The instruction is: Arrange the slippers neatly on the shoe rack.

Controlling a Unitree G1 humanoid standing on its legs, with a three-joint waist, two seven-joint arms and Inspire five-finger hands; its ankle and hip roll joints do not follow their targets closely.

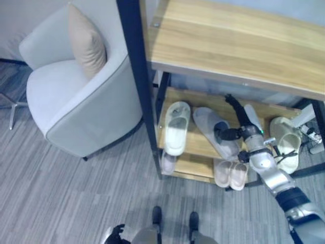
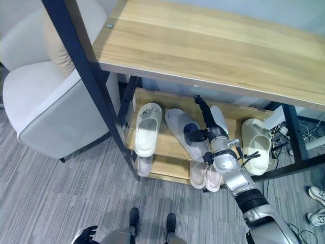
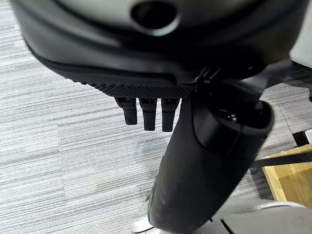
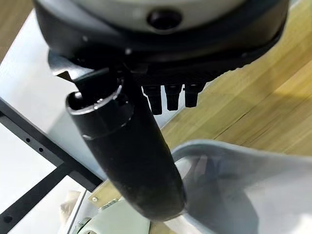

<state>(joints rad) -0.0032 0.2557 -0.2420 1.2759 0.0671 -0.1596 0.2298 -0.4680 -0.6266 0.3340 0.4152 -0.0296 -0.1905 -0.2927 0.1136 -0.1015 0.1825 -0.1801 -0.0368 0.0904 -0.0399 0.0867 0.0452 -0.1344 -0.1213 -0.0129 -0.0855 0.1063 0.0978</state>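
Observation:
On the rack's middle shelf [image 1: 203, 147] a cream slipper [image 1: 175, 127] lies at the left and another cream slipper [image 1: 285, 142] at the right. Between them a grey slipper [image 1: 209, 127] lies sole down. My right hand [image 1: 234, 131] reaches in over it, fingers [image 1: 232, 105] straight toward the back and thumb [image 4: 131, 161] resting on the grey slipper's edge [image 4: 243, 190]. Just right of the fingers is what looks like a pale slipper [image 1: 252, 118] on its side. My left hand [image 1: 116, 235] hangs low over the floor, its fingers [image 3: 148, 114] relaxed.
Two pink slippers [image 1: 231, 173] and one more [image 1: 167, 162] sit on the bottom shelf. The wooden top [image 1: 228, 40] overhangs the shelves, with a black post [image 1: 139, 76] at its left corner. A white armchair [image 1: 66, 101] stands left of the rack. A person's shoes [image 2: 317, 195] show at the right.

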